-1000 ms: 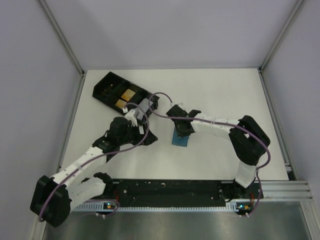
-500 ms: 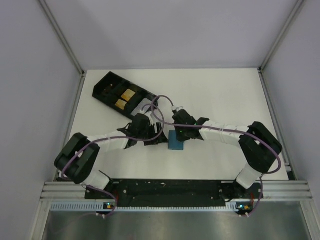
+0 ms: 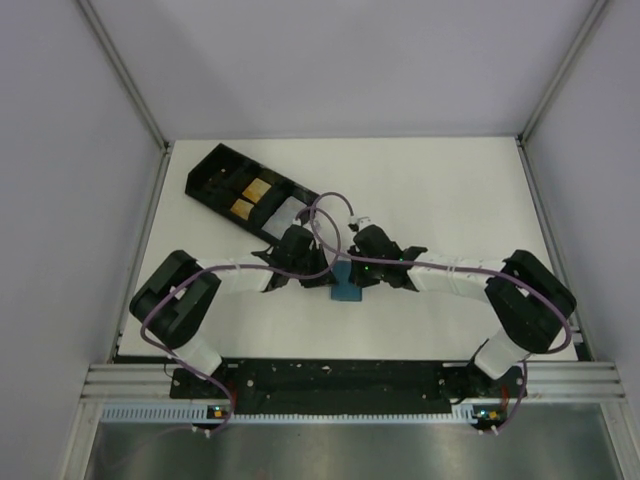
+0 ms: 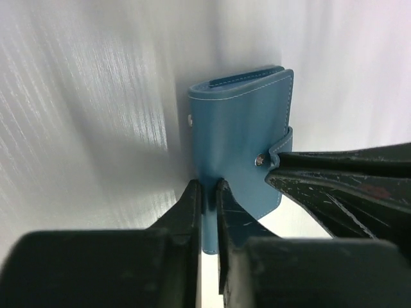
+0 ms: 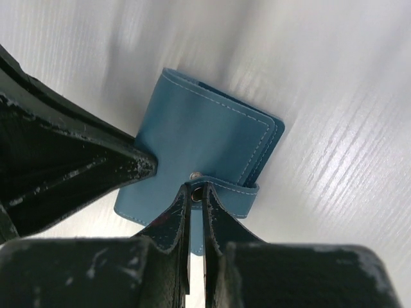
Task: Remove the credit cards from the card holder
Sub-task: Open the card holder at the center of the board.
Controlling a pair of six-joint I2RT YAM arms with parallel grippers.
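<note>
The blue card holder (image 3: 347, 291) lies folded shut on the white table, at the middle of the top view. My left gripper (image 4: 207, 186) is shut on the card holder (image 4: 241, 135), pinching its near cover edge. My right gripper (image 5: 196, 191) is shut on the small snap tab of the card holder (image 5: 199, 138). In the top view the left gripper (image 3: 328, 281) and the right gripper (image 3: 354, 273) meet over it from either side. The credit cards are hidden inside the folded holder.
A black compartmented tray (image 3: 205, 180) sits at the back left, with yellow-brown pieces (image 3: 250, 198) and a white item (image 3: 285, 212) in it. Purple cables loop over both wrists. Metal frame rails line the table's left and right sides.
My left arm swung in from the left and its gripper closed on the holder's edge. The right arm drew nearer, and the holder shifted slightly left and toward me.
</note>
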